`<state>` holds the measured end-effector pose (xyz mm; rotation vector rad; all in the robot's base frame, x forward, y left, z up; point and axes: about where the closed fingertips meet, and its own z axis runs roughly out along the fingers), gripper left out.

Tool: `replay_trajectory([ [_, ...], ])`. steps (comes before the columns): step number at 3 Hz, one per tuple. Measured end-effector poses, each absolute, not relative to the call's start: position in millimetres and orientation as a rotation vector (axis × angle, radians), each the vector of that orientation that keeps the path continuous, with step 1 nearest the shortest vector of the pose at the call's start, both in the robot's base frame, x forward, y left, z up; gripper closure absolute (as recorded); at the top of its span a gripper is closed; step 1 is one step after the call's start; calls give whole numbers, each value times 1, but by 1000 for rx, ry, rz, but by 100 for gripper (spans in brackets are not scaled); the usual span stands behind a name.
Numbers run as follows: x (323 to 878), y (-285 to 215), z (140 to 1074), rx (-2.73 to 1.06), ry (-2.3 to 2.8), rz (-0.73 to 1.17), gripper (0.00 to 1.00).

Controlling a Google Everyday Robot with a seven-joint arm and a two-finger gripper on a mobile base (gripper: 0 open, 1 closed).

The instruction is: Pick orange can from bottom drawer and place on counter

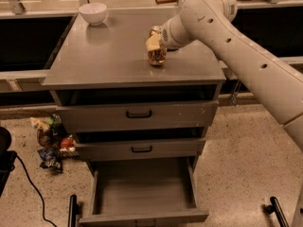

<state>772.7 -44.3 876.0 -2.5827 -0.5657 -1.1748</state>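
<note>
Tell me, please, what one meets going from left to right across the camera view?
Packets on the floor → white bowl → orange can standing on the counter, with the tool at its upper part → robot arm.

The mottled gold-brown can (157,56) stands upright on the grey counter (109,56), with the gripper (155,41) at its top. The bottom drawer (142,188) is pulled open.
</note>
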Motion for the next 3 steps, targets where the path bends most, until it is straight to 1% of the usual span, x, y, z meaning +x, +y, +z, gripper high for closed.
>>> replay_trajectory([
  [1, 774, -44, 879, -2586, -571, -1178, 81],
  [3, 778, -44, 877, -2611, -605, -1226, 34],
])
